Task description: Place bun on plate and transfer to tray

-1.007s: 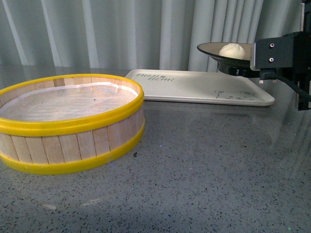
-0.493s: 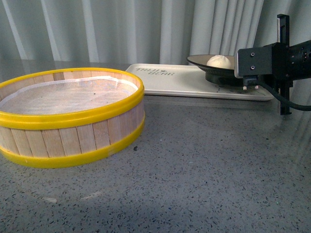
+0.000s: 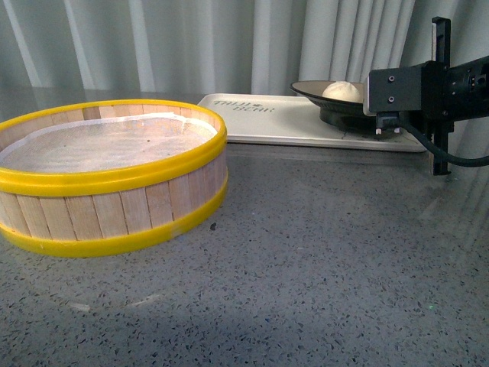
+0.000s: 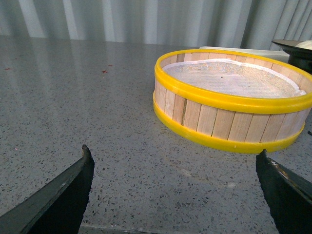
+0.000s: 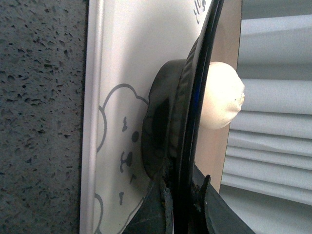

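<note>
The white pleated bun (image 3: 342,91) lies in the black-rimmed plate (image 3: 313,89), which is over the right end of the cream tray (image 3: 275,122). My right gripper (image 3: 380,116) is shut on the plate's near rim. In the right wrist view the jaws (image 5: 183,187) pinch the glossy rim (image 5: 195,97), with the bun (image 5: 222,95) inside and the black foot close over the tray's bear drawing (image 5: 124,141). Whether the foot touches the tray I cannot tell. My left gripper (image 4: 175,149) hangs open over bare counter, holding nothing.
A wooden steamer basket (image 3: 107,180) with yellow rims and a white liner stands at the left on the grey speckled counter (image 3: 321,267). It also shows at the upper right of the left wrist view (image 4: 229,97). Grey curtains hang behind the tray.
My right gripper has carried the plate with the bun down and a little left, from above the tray's right end to low over its surface.
</note>
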Motion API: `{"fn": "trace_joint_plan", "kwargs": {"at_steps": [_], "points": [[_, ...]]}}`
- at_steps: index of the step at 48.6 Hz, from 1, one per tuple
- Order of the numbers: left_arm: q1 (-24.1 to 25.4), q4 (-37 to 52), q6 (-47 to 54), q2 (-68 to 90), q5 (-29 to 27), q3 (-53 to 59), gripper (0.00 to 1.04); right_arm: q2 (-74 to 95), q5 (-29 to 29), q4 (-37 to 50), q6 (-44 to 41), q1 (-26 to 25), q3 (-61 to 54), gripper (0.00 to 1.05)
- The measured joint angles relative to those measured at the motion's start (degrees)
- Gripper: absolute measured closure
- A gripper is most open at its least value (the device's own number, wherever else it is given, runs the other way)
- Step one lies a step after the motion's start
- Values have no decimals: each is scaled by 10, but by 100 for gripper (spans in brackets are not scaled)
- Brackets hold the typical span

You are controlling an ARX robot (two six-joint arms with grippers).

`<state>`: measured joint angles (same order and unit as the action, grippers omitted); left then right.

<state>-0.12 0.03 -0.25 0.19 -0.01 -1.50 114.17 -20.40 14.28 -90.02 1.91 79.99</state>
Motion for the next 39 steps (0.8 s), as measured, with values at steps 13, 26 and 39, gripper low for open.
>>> {"fn": "trace_joint_plan", "kwargs": {"at_steps": [13,26,39], "points": [[0,0,0,0,0,0,7,7,-3,0,1,0,0,102],[0,0,0,0,0,0,7,5,7,-16,8,0,-1,71],[0,0,0,0,0,0,7,-71,5,52,113,14,-76,20]]}}
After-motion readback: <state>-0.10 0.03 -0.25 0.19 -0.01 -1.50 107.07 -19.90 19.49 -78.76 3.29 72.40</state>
